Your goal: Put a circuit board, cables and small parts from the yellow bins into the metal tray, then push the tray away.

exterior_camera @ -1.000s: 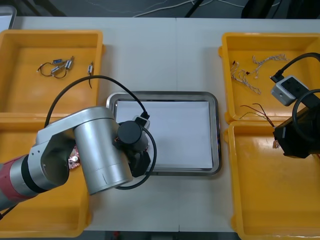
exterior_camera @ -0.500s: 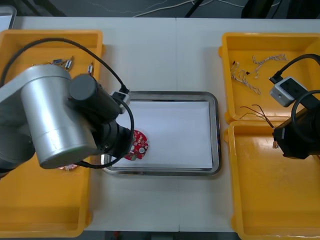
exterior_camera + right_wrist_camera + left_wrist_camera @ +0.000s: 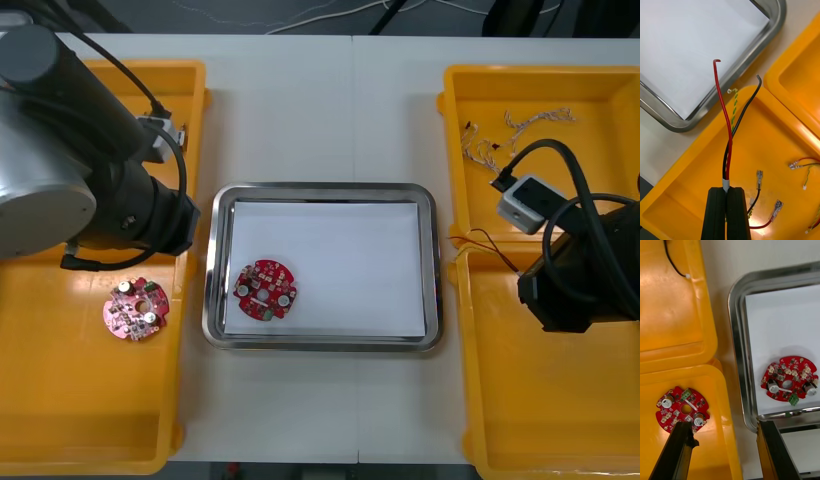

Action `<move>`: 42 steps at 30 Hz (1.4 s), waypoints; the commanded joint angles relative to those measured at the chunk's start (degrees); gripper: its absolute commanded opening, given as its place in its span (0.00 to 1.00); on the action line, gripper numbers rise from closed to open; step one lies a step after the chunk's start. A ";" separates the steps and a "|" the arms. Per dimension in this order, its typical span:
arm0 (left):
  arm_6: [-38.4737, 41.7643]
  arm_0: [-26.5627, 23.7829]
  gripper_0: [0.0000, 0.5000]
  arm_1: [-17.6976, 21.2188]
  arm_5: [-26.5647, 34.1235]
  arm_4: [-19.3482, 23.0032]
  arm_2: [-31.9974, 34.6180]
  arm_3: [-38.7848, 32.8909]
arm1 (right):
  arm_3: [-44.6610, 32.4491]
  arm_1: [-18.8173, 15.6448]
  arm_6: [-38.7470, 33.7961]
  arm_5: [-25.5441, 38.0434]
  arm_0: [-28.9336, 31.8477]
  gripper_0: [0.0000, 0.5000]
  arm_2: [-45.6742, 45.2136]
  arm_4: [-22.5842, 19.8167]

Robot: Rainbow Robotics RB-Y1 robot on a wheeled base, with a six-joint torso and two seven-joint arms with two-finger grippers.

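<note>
Right gripper (image 3: 726, 191) jaws clamp a red-and-black cable (image 3: 729, 150); left gripper (image 3: 723, 424) jaws gape wide.

- A round red circuit board (image 3: 265, 291) is lying flat on the white inside of the metal tray (image 3: 322, 187), towards its near left corner.
- A second red board (image 3: 134, 309) is lying flat in the near left yellow bin (image 3: 70, 400).
- A red, black and yellow cable bundle (image 3: 728, 127) is sticking out sideways, pinched in the right tool (image 3: 726, 189) above the near right bin (image 3: 560, 420).
- Thin loose cables (image 3: 490, 152) are lying in the far right bin (image 3: 540, 72).
</note>
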 commanded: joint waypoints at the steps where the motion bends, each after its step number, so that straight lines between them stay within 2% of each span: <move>1: -6.44 0.22 1.00 2.84 0.43 0.74 6.44 0.03 | -0.22 -1.76 2.08 0.18 -6.29 0.00 7.24 1.04; 8: -12.77 0.66 1.00 2.84 0.43 -0.14 11.45 4.68 | 0.13 -0.09 2.00 0.18 -11.74 0.00 15.86 3.33; 16: -18.92 0.57 1.00 2.84 0.03 -5.23 12.68 11.45 | 4.35 3.95 1.91 0.18 -18.15 0.00 25.70 5.70; 26: -25.07 0.57 1.00 2.76 -7.35 -8.49 13.04 18.04 | 11.29 8.61 1.91 -1.45 -25.27 0.00 38.97 11.85; 32: -27.27 0.57 1.00 2.76 -10.60 -10.59 13.04 19.98 | 17.36 11.51 3.14 -5.05 -28.96 0.00 44.33 13.08; 37: -31.40 0.57 1.00 2.40 -15.08 -10.68 14.35 23.67 | 20.17 12.39 4.54 -9.36 -29.58 0.00 47.59 14.75; 42: -36.23 -0.31 1.00 0.82 -18.69 -11.56 16.11 27.54 | 22.54 12.30 9.73 -12.79 -29.58 0.00 49.61 16.25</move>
